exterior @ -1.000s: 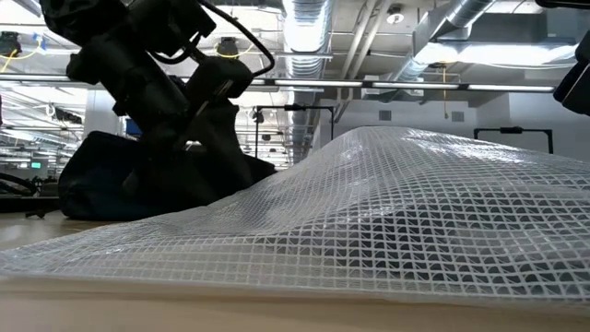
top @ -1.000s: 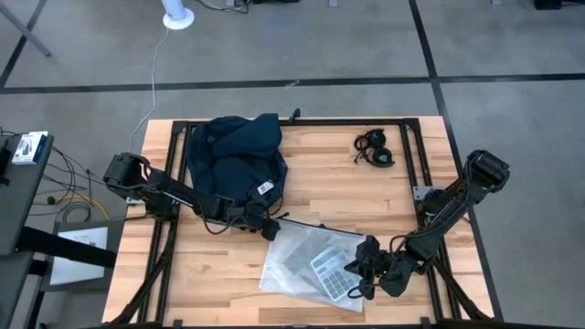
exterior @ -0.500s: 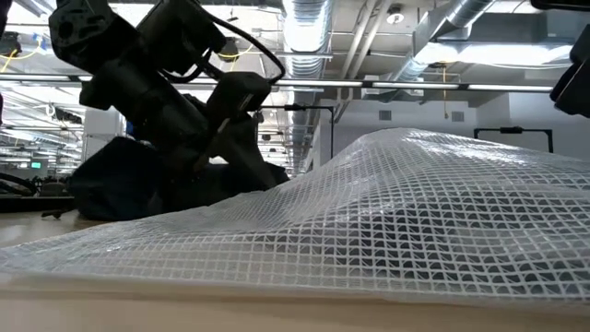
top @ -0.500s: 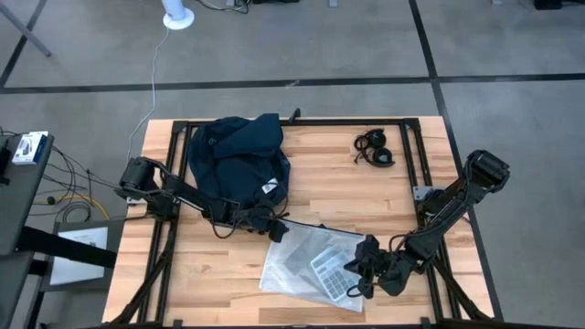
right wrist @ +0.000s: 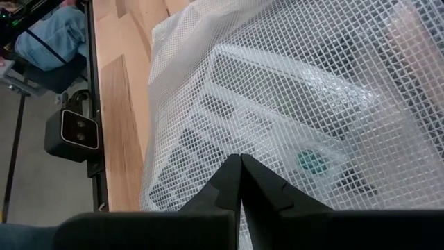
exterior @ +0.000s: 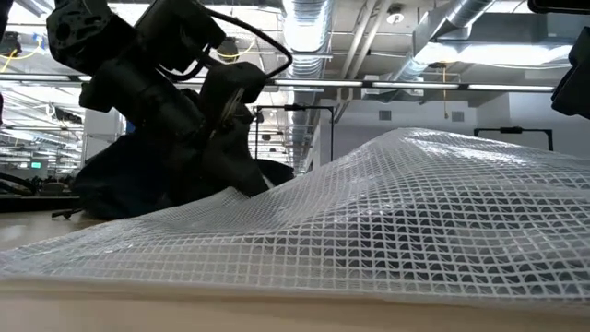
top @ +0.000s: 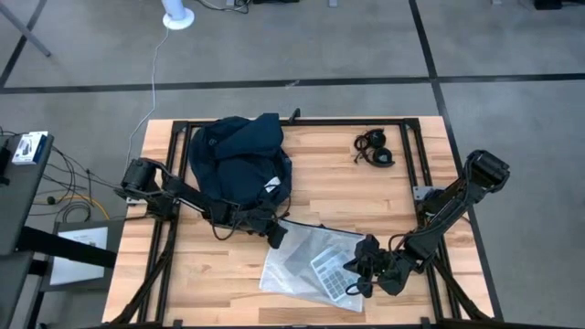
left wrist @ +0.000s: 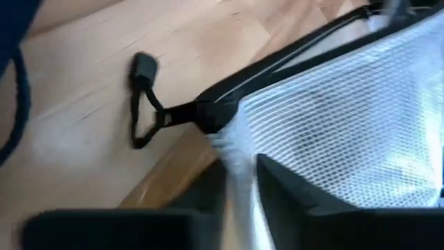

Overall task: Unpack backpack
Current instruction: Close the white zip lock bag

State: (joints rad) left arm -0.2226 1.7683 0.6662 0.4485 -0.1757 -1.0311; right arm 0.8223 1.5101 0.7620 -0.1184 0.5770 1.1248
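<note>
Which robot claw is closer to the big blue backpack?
The left claw. It sits right at the backpack's near edge, by the mesh pouch corner. The right claw is farther away, at the pouch's other side.

The desk [top: 320,174] is pale wood in planks, smooth with a soft sheen, framed by black metal rails. Toward its far left corner the backpack [top: 239,160] is soft dark navy cloth, matt and creased. Near the front edge lies a clear plastic pouch [top: 306,260] reinforced with a white grid mesh, glossy and crinkled, edged with a black zip strip [left wrist: 277,66]. Both arms look like matt black plastic or metal.
</note>
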